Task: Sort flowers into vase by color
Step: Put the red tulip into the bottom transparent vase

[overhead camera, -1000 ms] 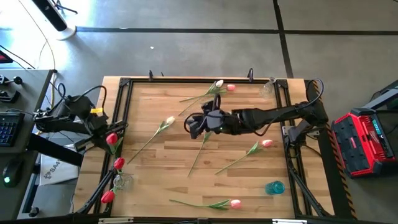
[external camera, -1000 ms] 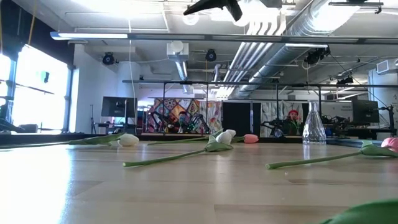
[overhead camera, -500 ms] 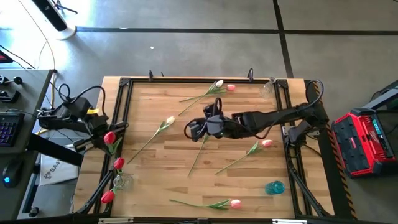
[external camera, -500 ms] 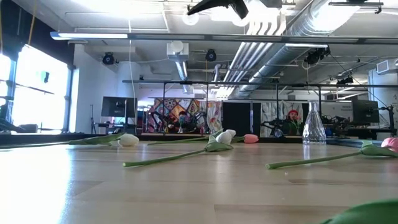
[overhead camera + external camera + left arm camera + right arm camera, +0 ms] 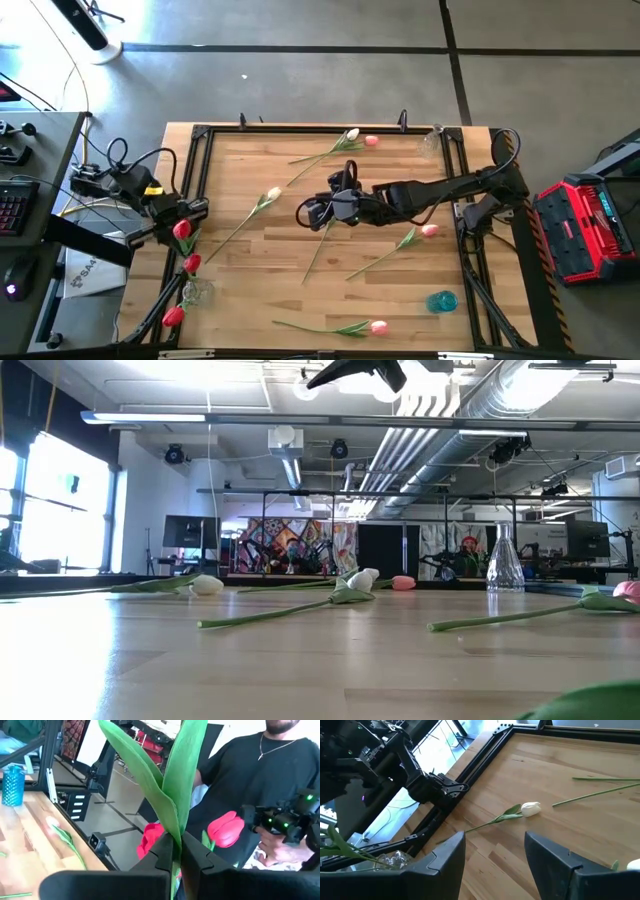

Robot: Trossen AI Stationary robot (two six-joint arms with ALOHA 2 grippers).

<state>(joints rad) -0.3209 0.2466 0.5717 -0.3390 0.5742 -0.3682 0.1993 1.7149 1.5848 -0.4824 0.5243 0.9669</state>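
The high view is looking straight down from well above, taking in the whole wooden table and both arms, while the low view is sitting at tabletop height, facing level across the boards toward the room behind. The left wrist view is looking from close up along a green tulip stem toward a person beside the table. The right wrist view is angling down across the table, sharing a white tulip with the high view.
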